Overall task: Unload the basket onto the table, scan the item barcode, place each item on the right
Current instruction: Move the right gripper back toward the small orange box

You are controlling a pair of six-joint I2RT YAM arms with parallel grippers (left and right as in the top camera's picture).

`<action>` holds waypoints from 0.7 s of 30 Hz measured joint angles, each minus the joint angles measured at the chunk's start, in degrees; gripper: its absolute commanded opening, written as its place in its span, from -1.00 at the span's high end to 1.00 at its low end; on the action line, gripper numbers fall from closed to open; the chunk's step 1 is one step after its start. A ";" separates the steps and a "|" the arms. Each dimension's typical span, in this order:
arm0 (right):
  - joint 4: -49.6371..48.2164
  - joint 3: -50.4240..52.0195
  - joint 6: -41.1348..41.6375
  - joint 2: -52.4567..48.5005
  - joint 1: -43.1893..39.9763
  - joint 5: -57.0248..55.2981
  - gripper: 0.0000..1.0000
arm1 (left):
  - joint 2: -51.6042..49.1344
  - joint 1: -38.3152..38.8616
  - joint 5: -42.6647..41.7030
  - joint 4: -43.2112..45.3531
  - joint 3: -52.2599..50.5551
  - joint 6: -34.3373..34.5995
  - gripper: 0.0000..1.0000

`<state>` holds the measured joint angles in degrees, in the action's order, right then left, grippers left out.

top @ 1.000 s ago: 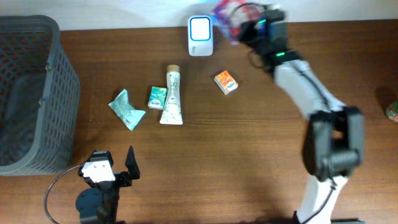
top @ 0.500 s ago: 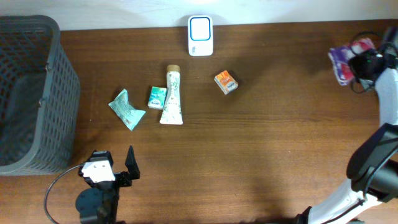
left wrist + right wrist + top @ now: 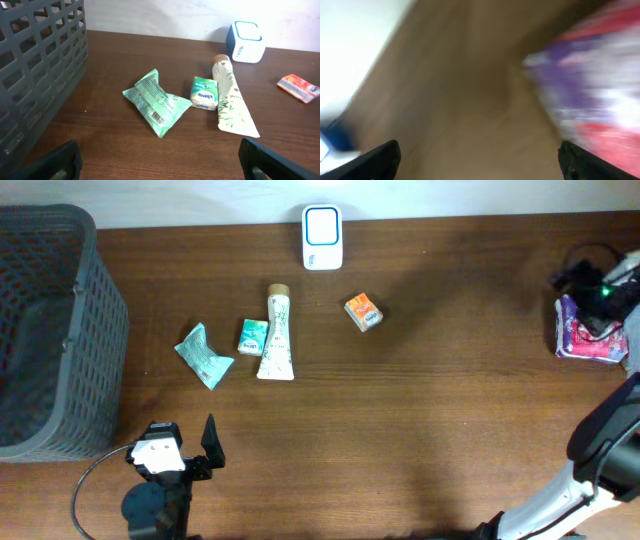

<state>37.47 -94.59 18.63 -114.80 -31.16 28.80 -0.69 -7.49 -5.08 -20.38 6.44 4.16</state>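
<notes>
The crinkly purple-and-pink packet lies at three o'clock on the dark wood-grain table, just by the right gripper, whose jaws are spread and empty. The boxy white scanner sits at twelve. The left gripper, at seven, is likewise released.

Packet far right, basket far left

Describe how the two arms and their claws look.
Left arm: black body with a white block on top, grey cable looping out; left claw black-fingered. Right arm: white links, dark grey joints; right claw black, with a green light.
</notes>
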 measured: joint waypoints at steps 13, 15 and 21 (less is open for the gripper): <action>4.09 0.00 -9.44 -0.02 23.23 11.80 -0.97 | 0.00 0.00 0.00 0.00 0.00 0.00 -0.98; 4.07 0.28 -9.97 -0.02 27.04 6.38 -0.97 | 0.00 0.00 0.02 0.00 0.00 0.00 -0.98; 3.06 1.05 -10.49 -2.19 37.73 -9.46 -0.94 | 0.00 0.00 0.02 0.00 0.00 0.00 -0.99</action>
<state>40.53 -93.54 8.14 -116.99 6.57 19.33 -0.69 -7.49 -5.06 -20.38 6.44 4.16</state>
